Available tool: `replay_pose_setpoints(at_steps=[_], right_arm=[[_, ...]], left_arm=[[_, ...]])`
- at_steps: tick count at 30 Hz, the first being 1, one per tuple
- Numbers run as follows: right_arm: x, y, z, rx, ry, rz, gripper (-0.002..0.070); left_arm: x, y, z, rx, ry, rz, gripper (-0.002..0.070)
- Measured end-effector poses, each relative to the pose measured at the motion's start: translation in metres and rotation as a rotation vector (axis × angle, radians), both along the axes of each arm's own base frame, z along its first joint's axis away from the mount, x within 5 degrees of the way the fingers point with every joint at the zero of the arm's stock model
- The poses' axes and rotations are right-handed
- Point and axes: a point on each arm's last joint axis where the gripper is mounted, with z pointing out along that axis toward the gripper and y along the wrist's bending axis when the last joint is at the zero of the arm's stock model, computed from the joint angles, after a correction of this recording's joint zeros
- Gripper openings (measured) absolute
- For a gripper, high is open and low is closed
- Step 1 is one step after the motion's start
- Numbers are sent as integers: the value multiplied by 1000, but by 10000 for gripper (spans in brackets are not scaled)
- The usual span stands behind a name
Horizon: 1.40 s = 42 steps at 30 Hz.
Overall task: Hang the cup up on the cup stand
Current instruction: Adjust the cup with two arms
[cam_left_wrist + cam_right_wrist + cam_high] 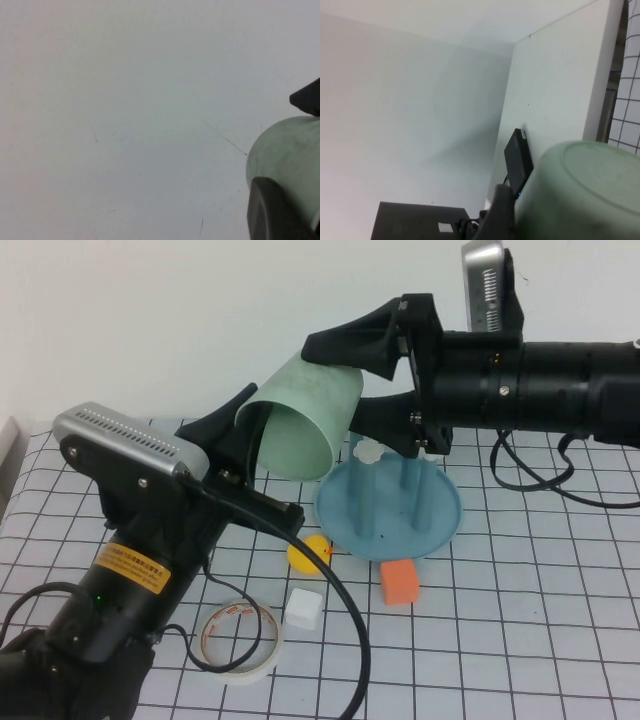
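The cup (300, 430) is in the air between the two arms, lying almost on its side with its open mouth turned down toward the robot's left and its closed bottom toward the right arm, so I judge this to be a hand-over or a reorientation step before the hanging itself. The cup stand (440, 523) sits on the bench (540, 600) just below and to the right of the cup, and its posts are free; one white cap (368, 451) shows near the cup's rim. The left gripper (245, 430) is at the cup's mouth: one finger goes inside the rim and the other lies outside, so it seems to pinch the wall of the cup. The right gripper (365, 385) is fully open around the closed end, one finger above and one below, both touching or almost touching the cup; which arm carries the weight I cannot tell. The next move probably calls for one gripper to let go, then for the cup to be turned mouth down and lowered over a post. A yellow duck (309, 555), an orange cube (399, 582), a white cube (304, 609) and a tape roll (240, 641) lie near the stand and should not be touched.
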Motion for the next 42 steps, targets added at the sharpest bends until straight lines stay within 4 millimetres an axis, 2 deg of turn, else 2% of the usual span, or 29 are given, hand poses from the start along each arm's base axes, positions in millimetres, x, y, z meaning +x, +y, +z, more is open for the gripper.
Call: replay_pose_setpoints(at_steps=[10, 15, 30, 33, 39, 42], right_arm=[[1, 1, -1, -2, 24, -25, 638], [1, 1, -1, 0, 27, -23, 571], [0, 2, 0, 6, 32, -13, 571], [-1, 2, 0, 11, 32, -1, 571], [2, -2, 8, 7, -54, 16, 571], [7, -11, 17, -7, -138, -3, 571]], left_arm=[[-2, -3, 0, 36, -23, -31, 8], [-3, -5, 1, 45, -36, -45, 8], [-3, -4, 1, 43, -38, -36, 15], [-3, -4, 1, 43, -38, -36, 69], [-3, -5, 1, 53, -38, -46, 300], [-4, -6, 0, 64, -43, -58, 353]])
